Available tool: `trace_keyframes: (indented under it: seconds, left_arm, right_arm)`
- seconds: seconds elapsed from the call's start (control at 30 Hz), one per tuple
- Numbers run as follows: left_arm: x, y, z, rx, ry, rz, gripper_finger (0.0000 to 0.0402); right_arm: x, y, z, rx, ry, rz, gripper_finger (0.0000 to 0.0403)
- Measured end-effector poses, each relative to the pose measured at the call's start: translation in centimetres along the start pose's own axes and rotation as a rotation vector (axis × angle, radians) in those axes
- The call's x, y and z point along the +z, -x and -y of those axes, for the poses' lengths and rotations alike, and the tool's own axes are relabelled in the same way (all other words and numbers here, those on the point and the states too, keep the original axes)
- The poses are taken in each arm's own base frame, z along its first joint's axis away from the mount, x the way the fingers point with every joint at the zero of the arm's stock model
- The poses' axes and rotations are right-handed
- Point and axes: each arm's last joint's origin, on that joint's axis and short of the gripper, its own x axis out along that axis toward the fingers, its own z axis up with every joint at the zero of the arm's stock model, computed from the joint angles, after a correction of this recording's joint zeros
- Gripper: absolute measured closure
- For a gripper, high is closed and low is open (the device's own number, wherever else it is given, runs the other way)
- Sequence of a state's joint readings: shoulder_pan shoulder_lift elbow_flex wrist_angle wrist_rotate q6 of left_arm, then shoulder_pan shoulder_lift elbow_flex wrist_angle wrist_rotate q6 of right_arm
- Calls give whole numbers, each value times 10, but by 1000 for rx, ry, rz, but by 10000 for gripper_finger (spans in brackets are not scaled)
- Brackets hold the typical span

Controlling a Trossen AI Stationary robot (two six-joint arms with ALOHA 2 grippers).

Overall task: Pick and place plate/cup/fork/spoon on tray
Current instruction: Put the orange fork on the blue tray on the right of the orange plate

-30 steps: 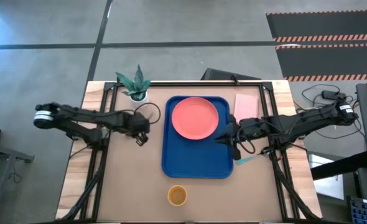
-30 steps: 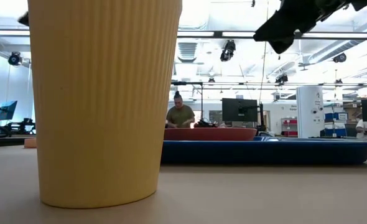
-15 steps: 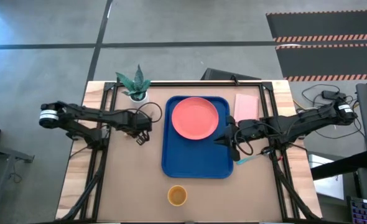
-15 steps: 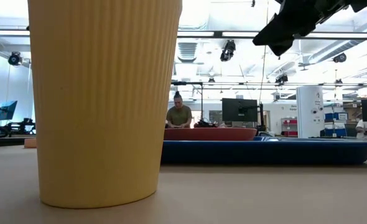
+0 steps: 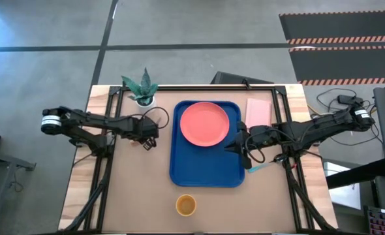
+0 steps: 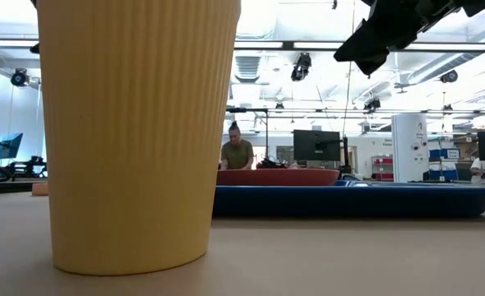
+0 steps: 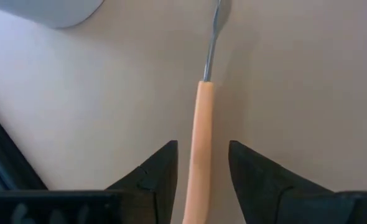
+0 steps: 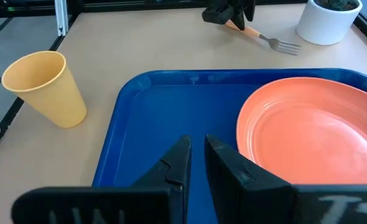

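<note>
we see our left gripper (image 7: 201,163) released, its dark fingers astride the pale orange-handled metal fork (image 7: 201,143); our right gripper (image 8: 196,160) nearly clenched, empty, above the bright blue rectangular tray (image 8: 165,106).

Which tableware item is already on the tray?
Only the coral-pink plate, lying at the far end of the blue tray. The yellow cup stands on the table near the front edge, and the fork lies between the left gripper's fingers.

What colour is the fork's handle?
Pale orange-pink. The fork shows best in the left wrist view.
</note>
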State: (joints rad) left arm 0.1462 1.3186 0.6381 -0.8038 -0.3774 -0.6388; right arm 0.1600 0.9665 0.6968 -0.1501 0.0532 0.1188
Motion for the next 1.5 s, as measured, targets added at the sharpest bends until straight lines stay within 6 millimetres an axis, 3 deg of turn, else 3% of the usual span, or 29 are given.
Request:
trace_keyframes:
  seconds: [0.43, 0.77, 1.13, 1.5]
  left_arm:
    - [-11, -12, -3, 23, -8, -28, 281]
    - [-12, -13, -3, 18, 2, -19, 382]
    - [-13, -10, -1, 31, -18, 8, 382]
    - [-8, 17, 18, -1, -107, 103, 382]
  right_arm:
    - [-1, 0, 0, 0, -4, -4, 365]
    - [-4, -1, 1, -1, -14, -8, 365]
    - [-4, -1, 1, -1, -24, -8, 365]
    - [-10, 0, -7, -12, 8, 43, 365]
